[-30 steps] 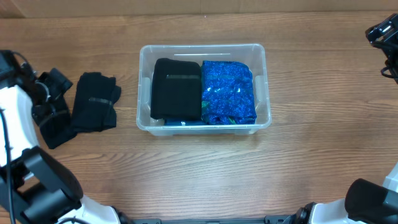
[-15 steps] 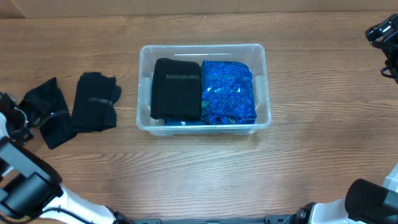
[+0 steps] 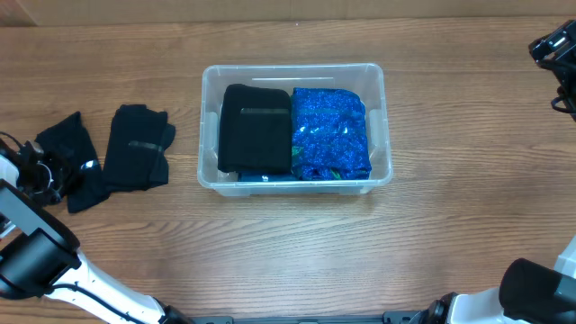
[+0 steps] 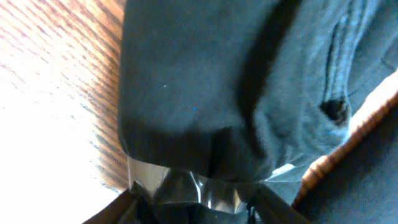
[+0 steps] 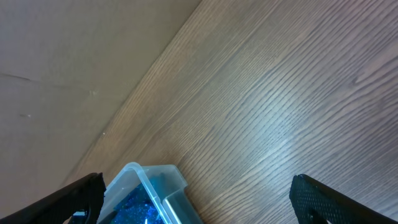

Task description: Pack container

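Seen from overhead, the clear plastic container (image 3: 295,70) sits at the middle of the wooden table (image 3: 450,234), its long side running left to right. Inside it, a folded black garment (image 3: 256,129) fills the left half. A folded blue patterned garment (image 3: 330,133) fills the right half, and the two touch along their inner edges.

My left claw (image 3: 38,171) is at the far left edge of the table, well apart from the container. It grips the outer side of a loose black cloth (image 3: 70,157). A second folded black piece (image 3: 137,147) lies between that cloth and the container, touching the cloth and near the container's left wall.

In the left wrist view, black fabric fills the middle and right of the frame, with bare wood showing across about the left third and at the right edge. The two fingers (image 4: 121,210) show only as dark tips at the bottom, set somewhat apart, and a bulge of cloth sits between them. They are pinching the cloth.

My right claw (image 3: 551,47) is at the far upper right of the table, well apart from the container, which lies to its left and nearer to me. In its wrist view the fingers (image 5: 74,196) stand spread wide at the two bottom corners with nothing between them. One rounded corner of the container (image 5: 149,180) shows below, with blue fabric inside it.
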`<state>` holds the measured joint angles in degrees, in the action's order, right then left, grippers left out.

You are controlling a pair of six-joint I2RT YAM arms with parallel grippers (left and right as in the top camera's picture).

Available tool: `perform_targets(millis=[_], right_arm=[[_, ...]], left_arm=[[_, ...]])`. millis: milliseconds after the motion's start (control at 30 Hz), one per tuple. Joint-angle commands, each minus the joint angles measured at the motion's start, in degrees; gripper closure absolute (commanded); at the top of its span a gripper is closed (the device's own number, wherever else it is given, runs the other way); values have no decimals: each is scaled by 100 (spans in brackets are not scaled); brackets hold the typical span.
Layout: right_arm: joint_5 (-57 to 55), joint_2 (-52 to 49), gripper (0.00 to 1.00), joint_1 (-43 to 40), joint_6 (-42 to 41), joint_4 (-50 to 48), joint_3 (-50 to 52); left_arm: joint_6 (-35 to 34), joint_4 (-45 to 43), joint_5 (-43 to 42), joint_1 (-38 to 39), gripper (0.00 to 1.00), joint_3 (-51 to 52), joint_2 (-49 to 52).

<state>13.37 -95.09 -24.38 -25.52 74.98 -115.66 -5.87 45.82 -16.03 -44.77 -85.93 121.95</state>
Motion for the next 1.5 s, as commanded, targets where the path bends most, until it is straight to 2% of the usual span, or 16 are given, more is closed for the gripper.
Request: perform_targets(millis=[0, 67, 167, 367, 500, 533, 600, 633, 700, 800, 900, 1100, 1200, 1333, 1467], right_arm=[[42, 68, 0, -11, -24, -24, -20], [42, 68, 0, -13, -24, -24, -20], [42, 68, 0, -13, -24, -24, -20], [42, 68, 0, -13, -24, -24, -20], [42, 68, 0, -13, -24, -24, -20], [42, 68, 0, -13, -24, -24, -20], [42, 68, 0, -11, -24, -24, -20], [42, 68, 0, -13, -24, -24, -20], [42, 68, 0, -13, -24, -24, -20], [42, 68, 0, -11, -24, -24, -20], [42, 68, 0, -11, -24, -24, -20], [42, 68, 0, -11, -24, -24, -20], [42, 68, 0, -13, -24, -24, -20], [42, 68, 0, -13, -24, -24, -20], [42, 68, 0, -13, -24, -24, -20]], left_arm=[[74, 264, -380, 17, 77, 31, 120], [74, 529, -424, 20, 83, -79, -52], [142, 1021, -634, 55, 85, -374, -498], [632, 1985, -1967, 535, 84, -1104, -1888], [647, 2284, -2258, 1488, 82, -1322, -2887], [179, 2114, -2199, 2577, 82, -1322, -3440], [-260, 1843, -1930, 3250, 82, -1322, -3604], [-730, 1506, -1412, 3993, 82, -1322, -3659], [-1281, 1163, -492, 4905, 81, -1320, -3600], [-1893, 846, 551, 5904, 80, -1320, -3368], [-2450, 632, 1478, 6520, 80, -1320, -3008], [-3880, 911, 2168, 6861, 84, -1318, -2168], [-4199, 1327, 2481, 6850, 82, -1318, -1906], [-4061, 1799, 2671, 6832, 74, -1292, -1641], [-3287, 2046, 2651, 6830, 59, -1246, -1390]])
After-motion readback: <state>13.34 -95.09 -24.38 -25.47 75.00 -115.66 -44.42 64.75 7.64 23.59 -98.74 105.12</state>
